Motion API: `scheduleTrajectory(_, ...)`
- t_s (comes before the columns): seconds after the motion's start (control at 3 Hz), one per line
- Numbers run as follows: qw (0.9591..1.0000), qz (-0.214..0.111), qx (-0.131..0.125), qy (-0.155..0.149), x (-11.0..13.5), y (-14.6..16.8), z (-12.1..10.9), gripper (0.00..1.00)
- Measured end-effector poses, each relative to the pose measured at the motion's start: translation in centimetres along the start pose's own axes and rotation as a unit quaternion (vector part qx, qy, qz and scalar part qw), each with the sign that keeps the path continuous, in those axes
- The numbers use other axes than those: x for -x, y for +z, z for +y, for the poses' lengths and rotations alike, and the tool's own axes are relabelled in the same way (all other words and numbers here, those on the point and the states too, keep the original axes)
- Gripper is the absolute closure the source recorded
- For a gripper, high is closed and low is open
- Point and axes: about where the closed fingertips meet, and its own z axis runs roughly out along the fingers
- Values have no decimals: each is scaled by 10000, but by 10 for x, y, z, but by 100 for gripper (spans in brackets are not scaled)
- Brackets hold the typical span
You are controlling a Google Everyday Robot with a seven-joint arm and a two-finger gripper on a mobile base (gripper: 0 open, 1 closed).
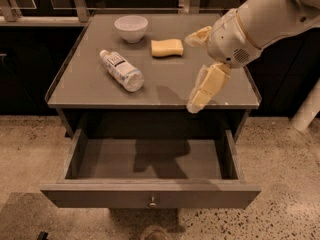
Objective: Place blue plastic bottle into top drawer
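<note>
On the cabinet top (95, 91), left of centre, the blue plastic bottle (121, 70) lies on its side. Its white cap points to the back left and its base to the front right. The white label with dark print sits at the cap end. Nothing touches the bottle.

- White bowl (131, 28): upright, near the back edge, just behind the bottle's cap end and apart from it.
- Yellow sponge (167, 47): flat on the top, to the right of the bowl and behind and to the right of the bottle.
- Gripper (190, 73): above the right half of the cabinet top, well apart from the bottle. Its two pale fingers are spread wide and hold nothing. One finger (198, 35) is up near the sponge's right end. The other hangs lower, with its tip at the front edge of the top.
- Arm (272, 14): enters from the upper right corner.
- Top drawer (100, 196): pulled out below the cabinet top, interior facing up. The round metal knob (153, 202) is at the centre of the front panel. The arm's shadow falls across the drawer floor.
- Floor (280, 149): speckled, light-coloured, visible on both sides of the drawer.
</note>
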Motion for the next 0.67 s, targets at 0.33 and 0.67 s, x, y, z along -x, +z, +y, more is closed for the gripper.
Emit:
scheduleTrajectory(0.33,9997,-35,-237,42,-4,4,-2,0)
scheduleTrajectory(0.67,9987,-456,-219,40,6,36,-23,0)
